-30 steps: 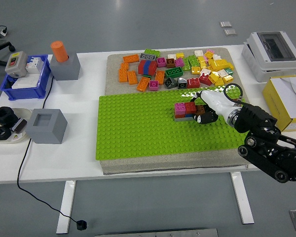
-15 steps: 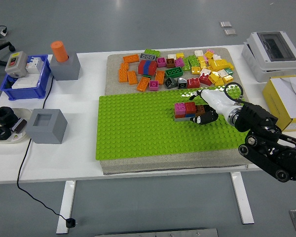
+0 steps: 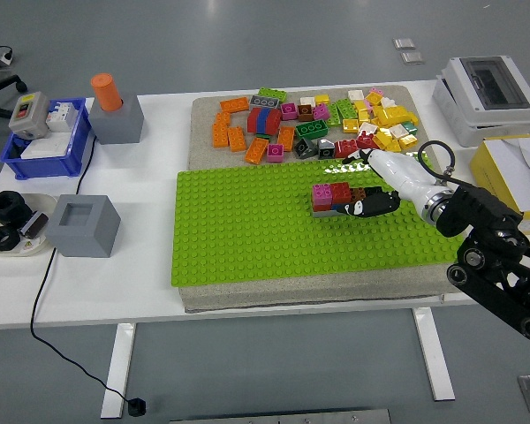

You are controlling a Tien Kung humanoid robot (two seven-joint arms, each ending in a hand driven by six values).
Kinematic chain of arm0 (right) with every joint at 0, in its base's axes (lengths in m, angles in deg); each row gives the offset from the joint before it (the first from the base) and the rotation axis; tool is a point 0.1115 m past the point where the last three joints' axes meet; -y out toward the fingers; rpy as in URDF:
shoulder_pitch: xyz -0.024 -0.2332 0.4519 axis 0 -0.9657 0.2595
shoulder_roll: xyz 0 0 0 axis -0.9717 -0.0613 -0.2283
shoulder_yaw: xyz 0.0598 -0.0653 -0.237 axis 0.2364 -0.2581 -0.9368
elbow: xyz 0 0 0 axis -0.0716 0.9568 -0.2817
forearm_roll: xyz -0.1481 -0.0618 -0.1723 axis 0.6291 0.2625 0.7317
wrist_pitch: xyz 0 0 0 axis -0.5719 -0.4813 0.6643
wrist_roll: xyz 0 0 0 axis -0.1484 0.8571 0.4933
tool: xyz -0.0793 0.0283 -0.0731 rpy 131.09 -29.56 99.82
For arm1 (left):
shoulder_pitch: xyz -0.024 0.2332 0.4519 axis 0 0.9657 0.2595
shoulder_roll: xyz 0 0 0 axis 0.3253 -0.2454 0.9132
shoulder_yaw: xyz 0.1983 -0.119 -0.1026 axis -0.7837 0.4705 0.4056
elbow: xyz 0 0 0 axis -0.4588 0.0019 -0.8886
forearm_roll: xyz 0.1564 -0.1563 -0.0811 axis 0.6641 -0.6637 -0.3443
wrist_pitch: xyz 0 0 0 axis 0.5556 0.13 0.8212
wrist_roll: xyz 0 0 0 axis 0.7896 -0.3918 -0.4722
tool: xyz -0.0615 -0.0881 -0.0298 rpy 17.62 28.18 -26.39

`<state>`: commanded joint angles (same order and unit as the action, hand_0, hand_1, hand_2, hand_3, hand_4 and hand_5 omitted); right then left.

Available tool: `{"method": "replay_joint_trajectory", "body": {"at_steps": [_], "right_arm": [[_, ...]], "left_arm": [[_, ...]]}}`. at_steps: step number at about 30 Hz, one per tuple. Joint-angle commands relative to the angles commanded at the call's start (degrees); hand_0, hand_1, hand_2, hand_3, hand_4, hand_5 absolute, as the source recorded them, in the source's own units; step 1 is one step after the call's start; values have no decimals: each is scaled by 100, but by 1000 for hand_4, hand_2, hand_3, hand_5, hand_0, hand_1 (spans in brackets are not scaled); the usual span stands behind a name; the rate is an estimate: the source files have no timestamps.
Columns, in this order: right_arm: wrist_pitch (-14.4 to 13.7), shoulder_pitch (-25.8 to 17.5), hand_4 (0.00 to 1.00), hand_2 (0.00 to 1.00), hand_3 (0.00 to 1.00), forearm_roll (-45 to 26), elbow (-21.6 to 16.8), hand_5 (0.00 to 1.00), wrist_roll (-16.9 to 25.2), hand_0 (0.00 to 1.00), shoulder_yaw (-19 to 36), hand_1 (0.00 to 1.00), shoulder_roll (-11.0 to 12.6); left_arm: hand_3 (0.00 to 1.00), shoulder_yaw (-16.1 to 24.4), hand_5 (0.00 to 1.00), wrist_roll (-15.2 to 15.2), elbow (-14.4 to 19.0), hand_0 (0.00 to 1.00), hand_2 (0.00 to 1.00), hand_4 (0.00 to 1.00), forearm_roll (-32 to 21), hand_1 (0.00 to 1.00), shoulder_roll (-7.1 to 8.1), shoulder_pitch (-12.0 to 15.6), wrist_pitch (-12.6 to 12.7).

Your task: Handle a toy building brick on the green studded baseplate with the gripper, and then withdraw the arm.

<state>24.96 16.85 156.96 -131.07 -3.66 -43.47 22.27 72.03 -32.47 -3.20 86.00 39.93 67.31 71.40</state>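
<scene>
On the green studded baseplate [image 3: 247,230] stands a small stack of bricks [image 3: 331,198]: pink and red on top, grey and blue beneath. My right hand [image 3: 364,207] comes in from the right, its white back just right of the stack. Its black fingers [image 3: 375,204] stretch out low towards the stack's right end and hold nothing. Whether they still touch the stack is unclear. The left arm is out of view.
A heap of loose bricks [image 3: 318,124] lies on the mat behind the baseplate. At the left are a grey block [image 3: 87,224], a blue bin [image 3: 44,141] and an orange cylinder on a grey block [image 3: 113,108]. A yellow box [image 3: 517,181] and a white case [image 3: 484,97] are at the right.
My right hand and forearm have drawn back to the right and a little upward. The fingers, curled at the stack's right end before, have straightened out. The brick stack has not moved.
</scene>
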Motion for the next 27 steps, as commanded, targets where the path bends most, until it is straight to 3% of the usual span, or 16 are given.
{"method": "replay_joint_trajectory", "body": {"at_steps": [3, 4, 27], "right_arm": [[-11, -94, 911, 903, 731, 38, -148, 470, 11, 833, -42, 858, 22], [-13, -116, 881, 902, 664, 40, -155, 508, 14, 836, -64, 858, 16], [-59, -146, 883, 917, 664, 31, 206, 521, 90, 843, -79, 878, -139]], "left_arm": [[597, 9, 252, -6, 0, 636, 597, 582, 10, 627, -5, 3, 1], [598, 10, 253, -9, 0, 636, 597, 582, 12, 627, -7, 2, 0], [599, 7, 258, -10, 0, 635, 598, 597, 29, 623, -6, -8, -6]]}}
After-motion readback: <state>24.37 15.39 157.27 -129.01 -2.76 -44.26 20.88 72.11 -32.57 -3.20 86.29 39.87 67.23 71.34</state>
